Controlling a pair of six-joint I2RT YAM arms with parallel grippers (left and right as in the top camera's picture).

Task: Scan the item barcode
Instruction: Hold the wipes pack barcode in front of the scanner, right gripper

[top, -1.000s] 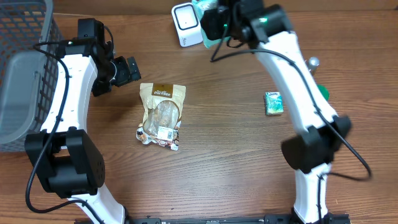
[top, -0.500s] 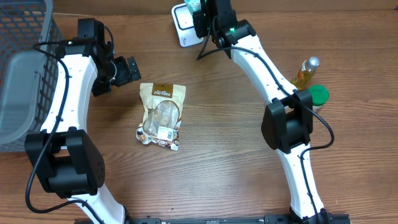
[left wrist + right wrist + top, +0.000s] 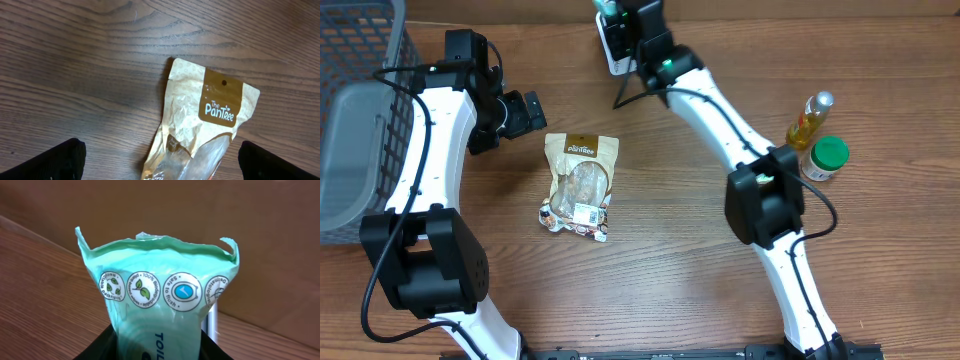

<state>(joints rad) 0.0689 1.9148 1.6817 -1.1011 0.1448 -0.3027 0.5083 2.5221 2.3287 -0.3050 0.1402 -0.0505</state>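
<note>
At the left edge of the table stands a grey wire basket. My left gripper hangs beside it over bare wood, its jaws wide apart and holding nothing. In the left wrist view its dark fingers show only at the bottom corners.

Below and just right of that gripper lies a tan snack pouch, flat on the table, its brown header toward the far edge. The left wrist view reads the header as "The PanTree" under a punched hang hole. The overhead view adds a white label at the pouch's near end, too small to read. Open wood runs all round the pouch and across the near half of the table.

At the far edge, right of centre-left, sits the white barcode scanner. My right gripper is just over it, closed on a mint-green pack. From overhead only a sliver of the pack shows. The right wrist view shows it upright between my fingers, its crimped top edge up. A row of round badges includes "100% Biodegradable" and "Safe to flush", and below them is lettering cut off at "TOIL". A white edge peeks out behind the pack.

Toward the right edge stand a yellow bottle and, just beside it, a green-capped jar.
</note>
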